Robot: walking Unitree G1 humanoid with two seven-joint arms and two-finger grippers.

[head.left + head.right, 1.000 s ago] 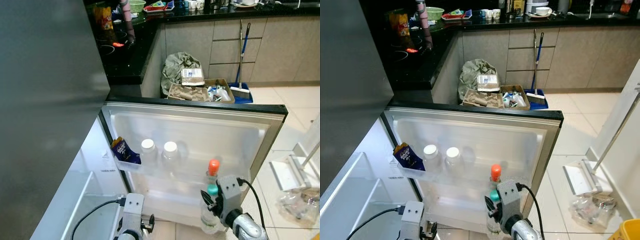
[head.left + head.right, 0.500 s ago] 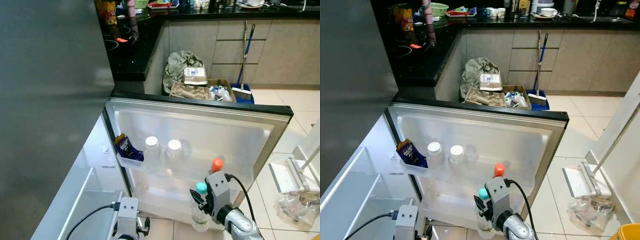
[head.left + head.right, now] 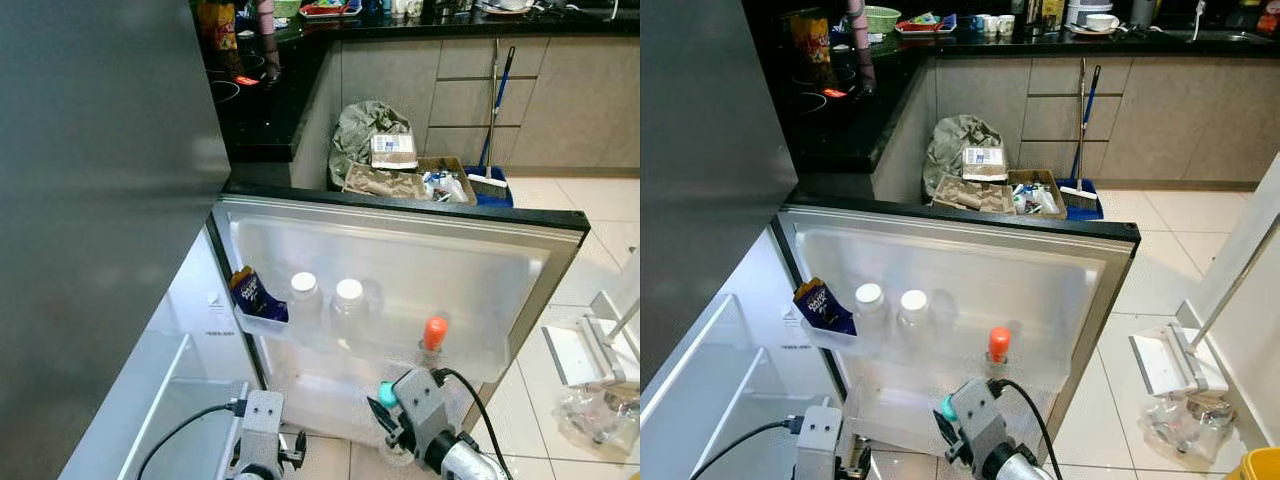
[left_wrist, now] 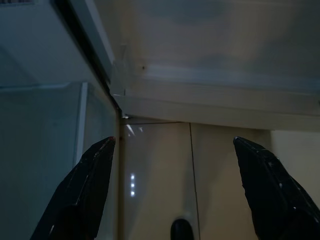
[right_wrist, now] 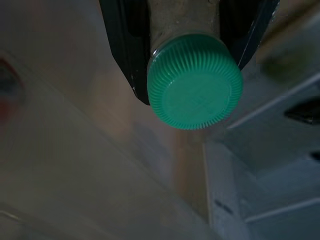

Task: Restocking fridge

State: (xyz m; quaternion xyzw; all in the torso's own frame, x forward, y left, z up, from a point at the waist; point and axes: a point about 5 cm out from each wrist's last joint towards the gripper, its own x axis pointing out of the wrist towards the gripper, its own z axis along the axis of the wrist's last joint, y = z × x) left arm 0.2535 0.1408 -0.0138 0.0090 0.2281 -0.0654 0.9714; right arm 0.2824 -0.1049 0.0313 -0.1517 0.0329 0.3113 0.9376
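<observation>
Left eye view: low and right of centre, my right gripper is clamped on the neck of the green-capped bottle, which sits low in front of the open fridge door. The orange-capped bottle already stands in the door shelf, up and to the right of my bottle. I judge the bottle's axis roughly upright, so it must lift to clear the shelf lip. My left gripper, lower left, hangs spread and empty.
</observation>
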